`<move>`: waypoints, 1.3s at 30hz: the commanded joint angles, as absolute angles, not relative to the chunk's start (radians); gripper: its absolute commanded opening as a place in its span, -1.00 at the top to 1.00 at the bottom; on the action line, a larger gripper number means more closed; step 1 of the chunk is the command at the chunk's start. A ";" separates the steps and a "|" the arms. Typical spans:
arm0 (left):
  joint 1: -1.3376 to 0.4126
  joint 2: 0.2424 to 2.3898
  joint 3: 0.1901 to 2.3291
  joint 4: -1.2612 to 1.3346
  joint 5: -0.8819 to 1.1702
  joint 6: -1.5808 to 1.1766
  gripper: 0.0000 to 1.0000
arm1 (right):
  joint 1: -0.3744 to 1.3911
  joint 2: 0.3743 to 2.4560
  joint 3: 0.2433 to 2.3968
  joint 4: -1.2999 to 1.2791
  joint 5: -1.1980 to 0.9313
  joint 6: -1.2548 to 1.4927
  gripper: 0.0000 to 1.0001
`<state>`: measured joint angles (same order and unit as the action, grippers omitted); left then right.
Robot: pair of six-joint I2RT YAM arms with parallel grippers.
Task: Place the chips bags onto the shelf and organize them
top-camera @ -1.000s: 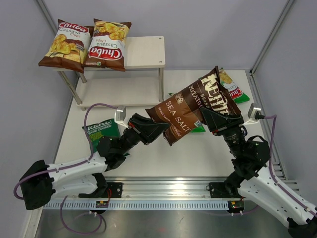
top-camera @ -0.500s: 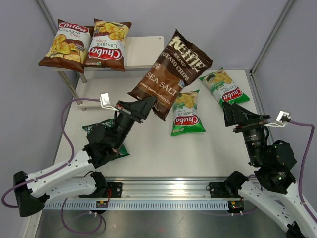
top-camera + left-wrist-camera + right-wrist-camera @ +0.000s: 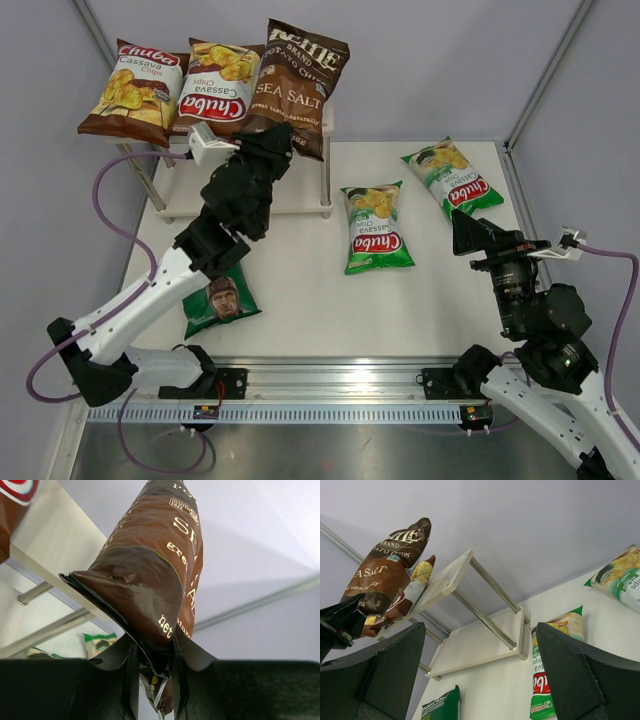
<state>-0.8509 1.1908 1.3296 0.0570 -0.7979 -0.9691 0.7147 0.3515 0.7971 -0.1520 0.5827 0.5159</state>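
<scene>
Nearest to my bases, on the left part of the white table (image 3: 300,300), the dark green bag with a face (image 3: 222,302) lies flat, and my left arm covers its far edge. On the right side my right gripper (image 3: 480,235) hangs above the table with its fingers spread wide and nothing between them; its camera looks across toward the rack. A little farther, near the middle of the table, the first green Chuba bag (image 3: 375,228) lies flat, and the second green Chuba bag (image 3: 452,175) lies flat beyond it to the right, apart from it and turned at an angle. Behind these, at the far left, stands the shelf (image 3: 300,182), whose lower board carries no bag that I can see. My left arm reaches over this lower board, and my left gripper (image 3: 152,665) is up at the near edge of the top board. Its fingers (image 3: 120,675) are pressed together on the crumpled bottom seam of the Kettle Sea Salt bag (image 3: 295,85). This bag rises from my grip over the right part of the top board and leans away toward the back wall. I cannot tell if it already rests on the board. Beside it, the right brown Chuba bag (image 3: 218,92) lies in the middle of the top board, and the Kettle bag overlaps its right edge. The left brown Chuba bag (image 3: 133,90) lies at the left end, touching its neighbour and hanging a little over the edge of the board.
</scene>
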 commanded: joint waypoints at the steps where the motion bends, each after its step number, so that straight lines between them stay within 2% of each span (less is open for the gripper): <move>1: -0.812 1.265 1.469 0.045 -0.936 -1.003 0.92 | 0.718 0.344 0.782 -0.123 0.644 0.480 -0.99; 13: -0.649 1.601 1.787 -0.149 -0.841 -1.138 0.92 | 0.718 0.290 0.746 -0.115 0.632 0.497 -0.99; 26: -0.617 1.667 1.781 -0.275 -0.739 -1.235 0.84 | 0.718 0.279 0.727 -0.100 0.621 0.503 -0.99; 27: -0.617 1.663 1.764 -0.269 -0.736 -1.236 0.69 | 0.718 0.278 0.730 -0.106 0.618 0.502 -0.99; 30: -0.617 1.661 1.761 -0.293 -0.741 -1.247 0.49 | 0.718 0.275 0.741 -0.121 0.614 0.503 -0.99; 31: -0.617 1.661 1.761 -0.295 -0.739 -1.247 0.30 | 0.718 0.269 0.744 -0.123 0.614 0.502 -0.99; 34: -0.617 1.661 1.759 -0.305 -0.727 -1.244 -0.06 | 0.718 0.262 0.744 -0.129 0.617 0.502 -0.99; 39: -0.617 1.646 1.759 -0.339 -0.706 -1.241 -0.28 | 0.718 0.262 0.749 -0.137 0.614 0.503 -0.99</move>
<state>-0.6193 1.6581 1.7493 -0.3283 -0.7227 -1.2381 0.7147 0.2661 0.7246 -0.1478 0.6079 0.5014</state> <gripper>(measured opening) 0.627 0.993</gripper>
